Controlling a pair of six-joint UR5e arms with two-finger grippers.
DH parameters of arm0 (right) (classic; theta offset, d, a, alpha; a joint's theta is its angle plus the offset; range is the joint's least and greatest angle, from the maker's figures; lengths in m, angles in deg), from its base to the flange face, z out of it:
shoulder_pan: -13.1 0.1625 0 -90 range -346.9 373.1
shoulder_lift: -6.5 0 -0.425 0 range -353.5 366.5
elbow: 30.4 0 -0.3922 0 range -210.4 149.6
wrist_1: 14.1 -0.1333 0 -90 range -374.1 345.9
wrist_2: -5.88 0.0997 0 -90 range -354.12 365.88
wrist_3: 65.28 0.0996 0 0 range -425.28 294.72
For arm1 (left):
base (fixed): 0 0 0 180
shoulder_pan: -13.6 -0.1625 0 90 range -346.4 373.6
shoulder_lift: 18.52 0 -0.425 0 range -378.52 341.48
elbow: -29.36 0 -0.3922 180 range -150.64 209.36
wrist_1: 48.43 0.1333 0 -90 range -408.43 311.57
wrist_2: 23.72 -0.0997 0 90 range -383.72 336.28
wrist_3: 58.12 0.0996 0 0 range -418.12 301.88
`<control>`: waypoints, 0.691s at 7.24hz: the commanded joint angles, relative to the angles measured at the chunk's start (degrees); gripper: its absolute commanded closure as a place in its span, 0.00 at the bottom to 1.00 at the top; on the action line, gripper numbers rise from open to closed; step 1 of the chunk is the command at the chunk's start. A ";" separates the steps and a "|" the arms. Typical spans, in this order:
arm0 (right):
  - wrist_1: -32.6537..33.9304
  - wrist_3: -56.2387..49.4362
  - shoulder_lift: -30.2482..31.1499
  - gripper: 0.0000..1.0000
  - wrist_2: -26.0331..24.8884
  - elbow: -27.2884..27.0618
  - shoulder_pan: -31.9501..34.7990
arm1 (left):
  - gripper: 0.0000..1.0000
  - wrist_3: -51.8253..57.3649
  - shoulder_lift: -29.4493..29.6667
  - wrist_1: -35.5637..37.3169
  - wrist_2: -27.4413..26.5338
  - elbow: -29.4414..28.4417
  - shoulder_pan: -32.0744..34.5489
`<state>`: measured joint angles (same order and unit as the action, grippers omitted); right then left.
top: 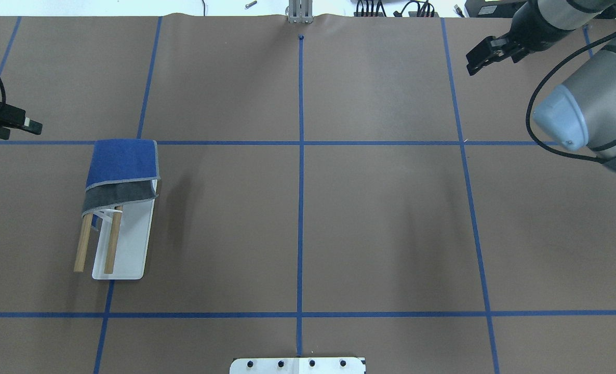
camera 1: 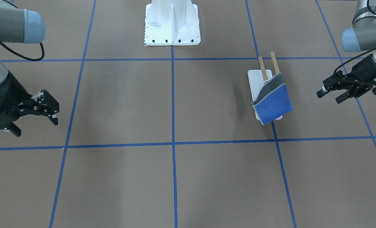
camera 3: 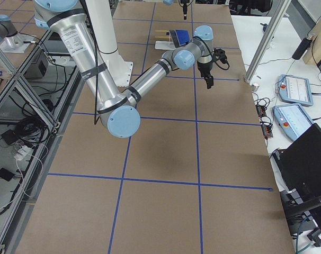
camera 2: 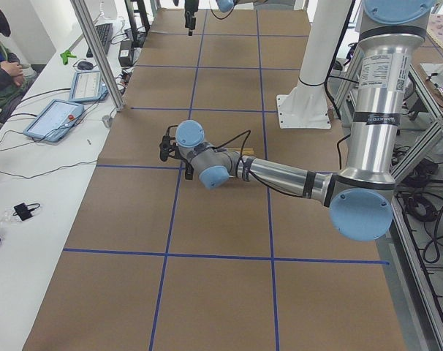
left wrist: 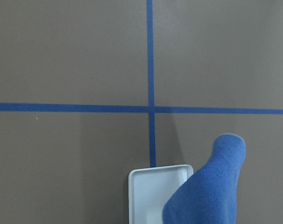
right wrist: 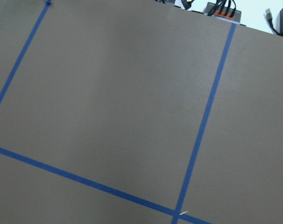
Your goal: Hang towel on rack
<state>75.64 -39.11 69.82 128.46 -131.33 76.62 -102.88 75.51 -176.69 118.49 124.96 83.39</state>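
Apparently the hanging is done: the towel lies draped over both dowels of the rack, on the robot's left of the table. Left claw and right claw are released, empty, well apart from it — next, I judge, only a retreat to rest.

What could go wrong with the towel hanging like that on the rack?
The towel sits bunched at one end of the rack, not centred on its dowels, so it might slide off. The open left gripper hovers close by, and a careless sweep could snag the cloth or tip the small stand.
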 commanded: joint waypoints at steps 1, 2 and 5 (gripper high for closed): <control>3.21 -7.49 1.71 0.00 1.08 4.15 5.28 | 0.01 18.04 0.00 11.48 -2.09 0.11 6.47; 8.38 -15.98 2.24 0.00 0.73 4.25 7.65 | 0.01 26.92 0.00 17.89 -6.37 0.20 8.15; 12.29 -26.78 10.29 0.00 1.17 3.90 14.33 | 0.01 53.11 0.80 41.80 -10.45 0.56 20.95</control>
<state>87.02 -62.61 76.13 129.50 -127.18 88.19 -60.62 76.12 -143.51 109.03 125.48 98.66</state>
